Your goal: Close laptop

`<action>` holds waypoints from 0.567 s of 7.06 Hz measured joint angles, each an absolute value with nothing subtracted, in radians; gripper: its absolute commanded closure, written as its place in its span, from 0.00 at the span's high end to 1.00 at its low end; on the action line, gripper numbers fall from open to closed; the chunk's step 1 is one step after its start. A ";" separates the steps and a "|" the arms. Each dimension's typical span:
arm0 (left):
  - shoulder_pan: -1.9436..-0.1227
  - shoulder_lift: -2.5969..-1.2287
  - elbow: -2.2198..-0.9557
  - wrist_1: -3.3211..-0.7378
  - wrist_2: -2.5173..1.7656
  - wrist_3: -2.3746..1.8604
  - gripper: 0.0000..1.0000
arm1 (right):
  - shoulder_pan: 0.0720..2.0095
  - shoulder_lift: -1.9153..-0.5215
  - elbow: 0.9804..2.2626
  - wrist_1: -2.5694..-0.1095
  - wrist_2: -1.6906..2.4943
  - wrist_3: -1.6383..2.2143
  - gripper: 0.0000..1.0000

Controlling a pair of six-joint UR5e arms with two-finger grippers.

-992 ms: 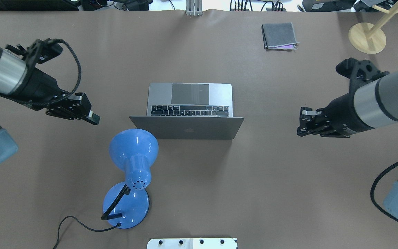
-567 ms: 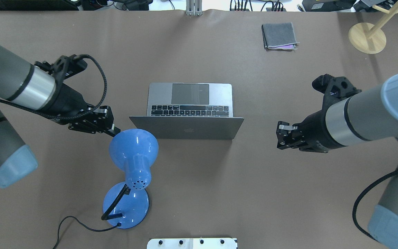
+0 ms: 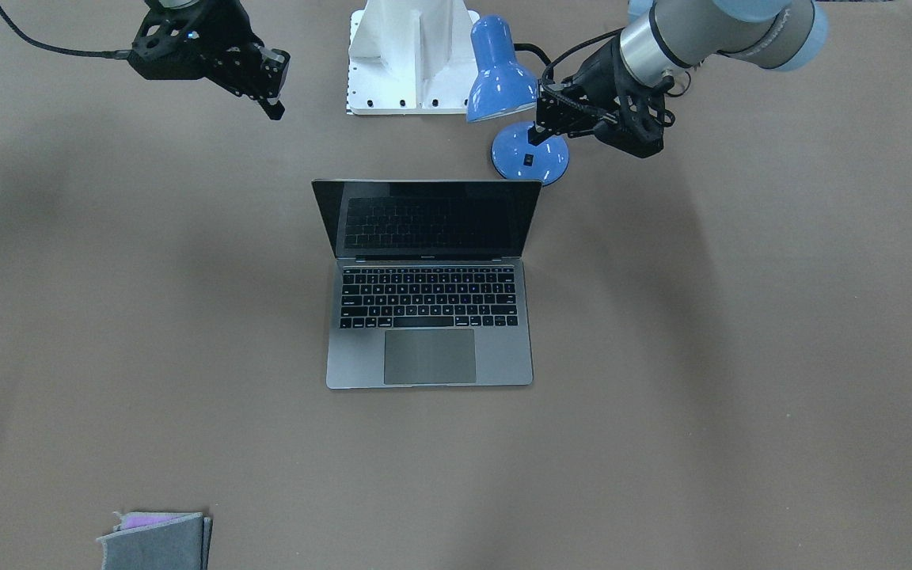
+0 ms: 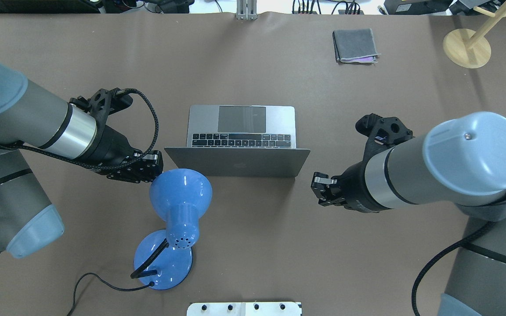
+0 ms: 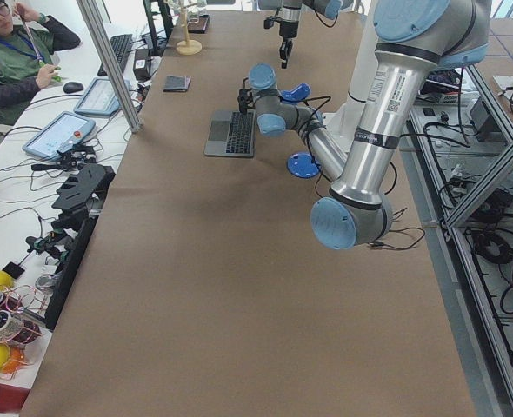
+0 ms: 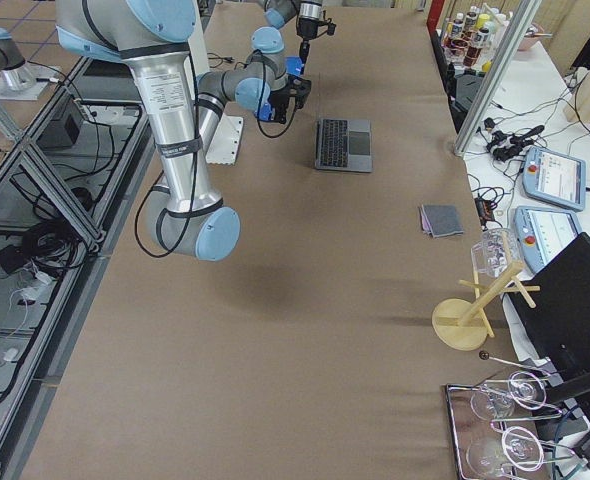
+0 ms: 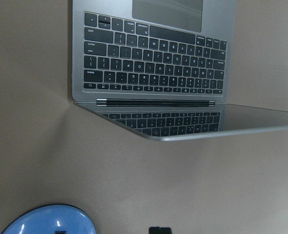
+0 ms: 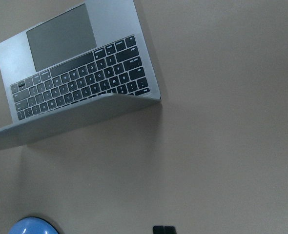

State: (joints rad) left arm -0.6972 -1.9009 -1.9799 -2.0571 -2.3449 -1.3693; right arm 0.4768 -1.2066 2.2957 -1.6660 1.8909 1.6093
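We see 1 laptop (image 4: pixel 242 127) open at the middle of the table (image 4: pixel 253 263). Its base lies flat with the trackpad toward the far edge, and its lid (image 4: pixel 237 163) leans back toward the robot, screen dark. Bare table surrounds the base on the far side and on both flanks; the crowding is on the robot's side. There 1 blue lamp (image 4: pixel 182 221) stands, its shade (image 4: pixel 181 189) just beside the lid's left corner and overlapping it in the overhead view. Behind the rest of the lid the table is open.

We count 2 arms and 2 grippers. The left gripper (image 3: pixel 537 131) sits at the shade's left rim and appears to touch it, left of the lid's edge. The right gripper (image 3: pixel 272 107) hangs near the lid's right edge, apart from it. Each wrist view shows 1 dark tip at bottom centre with no gap, so we read both pairs of fingers as closed together, holding nothing.

Further off, 1 folded grey cloth (image 4: pixel 355 45) and 1 wooden stand (image 4: pixel 467 48) lie toward the far right, well apart from the laptop. 1 white plate (image 4: pixel 244 308) sits at the near edge.

Against 0.6 s ago, both grippers have come inward toward the lid. The lamp has shifted: its shade now sits slightly further right and nearer the robot. The laptop has not moved, and its lid stands at the same angle.
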 measured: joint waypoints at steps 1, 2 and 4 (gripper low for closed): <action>-0.696 -1.903 -1.978 -2.057 -2.344 -1.369 0.00 | 0.468 -1.184 2.288 -1.683 1.881 1.610 0.00; -0.695 -1.907 -1.975 -2.057 -2.344 -1.368 0.00 | 0.465 -1.167 2.274 -1.688 1.874 1.611 0.00; -0.694 -1.921 -1.958 -2.056 -2.346 -1.365 0.00 | 0.465 -1.137 2.236 -1.689 1.858 1.607 0.00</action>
